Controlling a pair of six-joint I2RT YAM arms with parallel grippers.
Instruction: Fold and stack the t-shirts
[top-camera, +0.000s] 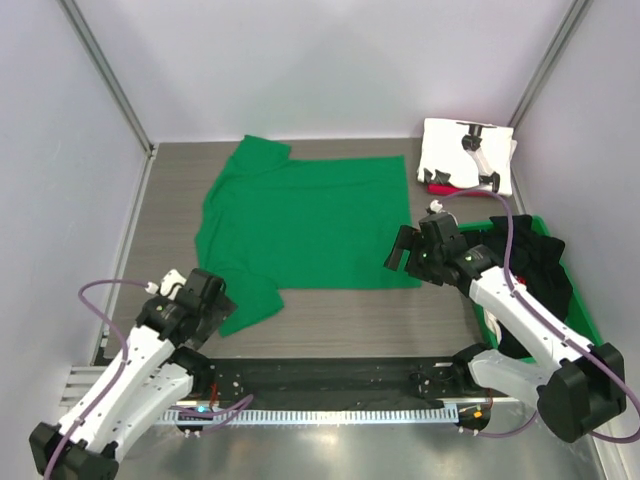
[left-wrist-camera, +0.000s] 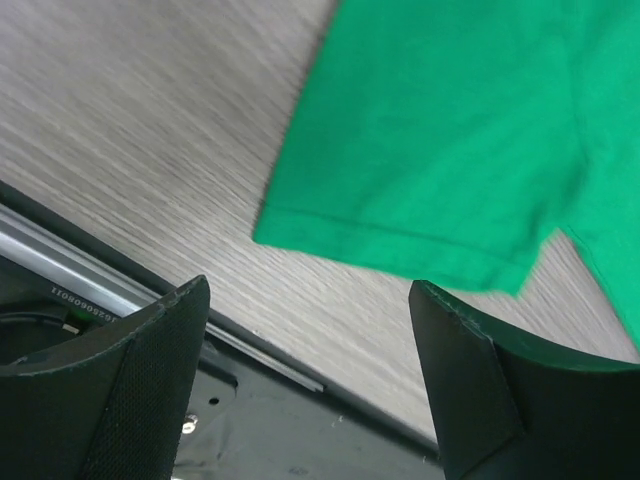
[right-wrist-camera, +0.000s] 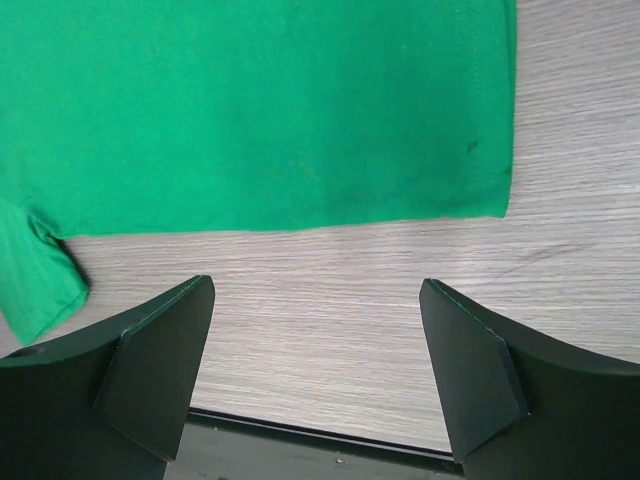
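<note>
Currently the green t-shirt (top-camera: 300, 225) lies spread flat mid-table, unfolded. The left gripper (left-wrist-camera: 308, 295) hovers empty, jaws apart, by the near sleeve. The right gripper (right-wrist-camera: 318, 290), also apart and empty, sits at the near hem corner. Both are likely lined up to pinch for a fold.

The left arm (top-camera: 120, 385) reached from its base toward one o'clock. The left gripper (top-camera: 210, 293) was held low, its fingers (left-wrist-camera: 140, 380) spread wide, gripping nothing. The right arm (top-camera: 520, 320) stretched toward ten o'clock, and the right gripper (top-camera: 400, 250) was likewise parted wide.
</note>
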